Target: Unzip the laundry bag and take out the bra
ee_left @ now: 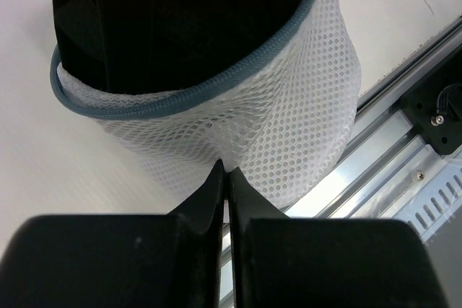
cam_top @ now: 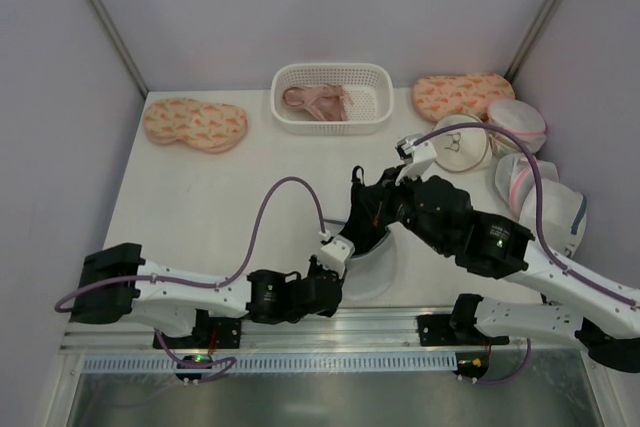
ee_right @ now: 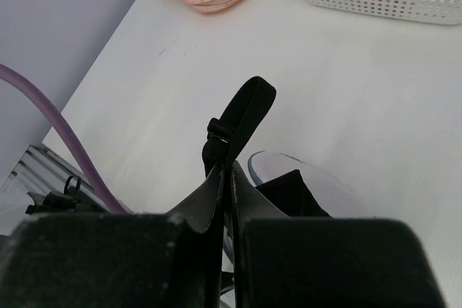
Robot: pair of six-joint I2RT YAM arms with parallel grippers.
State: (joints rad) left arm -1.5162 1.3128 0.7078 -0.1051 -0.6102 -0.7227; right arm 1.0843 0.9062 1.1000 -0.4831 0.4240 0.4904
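Left tool (ee_left: 225, 169) clamped on laundry bag (ee_left: 289, 128); right tool (ee_right: 227, 169) clamped on bra (ee_right: 244, 115).
Bag mesh at left tool's 12 o'clock. Bra strap runs to 12 from right tool; bag on counter (cam_top: 200, 197) at its 5.

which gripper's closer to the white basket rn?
Right. The right gripper holds the bra by its strap just above the laundry bag, on the basket side. The left gripper pinches the bag's near wall, farther away.
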